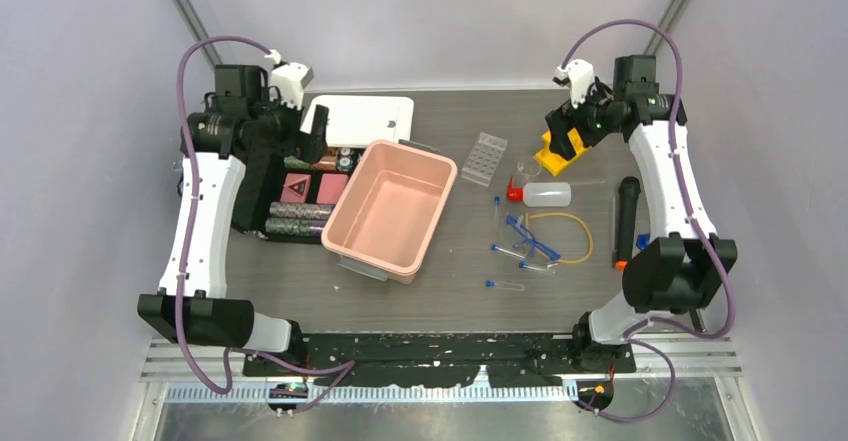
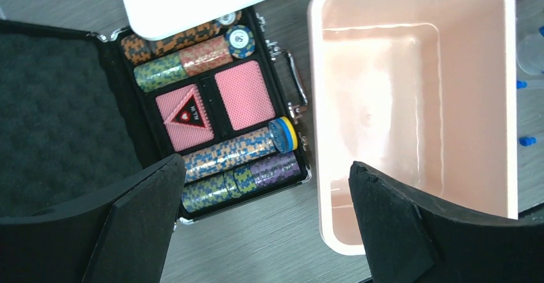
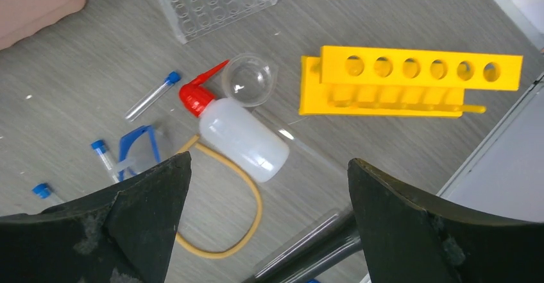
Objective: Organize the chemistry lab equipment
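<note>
- Bottle [image 3: 242,138] lies on its side on the table [image 3: 398,145], in front of the wide-spread right claw [image 3: 269,162].
- Likely light, squashy, slick plastic; grip mid-body, gently.
- Left claw [image 2: 266,166] gapes empty too.

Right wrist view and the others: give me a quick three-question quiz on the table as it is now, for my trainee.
1. True or false: the squeeze bottle lies on its side.
2. The pink tub is: A upside down; B upright and open; C tipped on its side.
3. How many holes show along the top bar of the yellow rack?

Key: 1 true; 2 B; 3 six.
</note>
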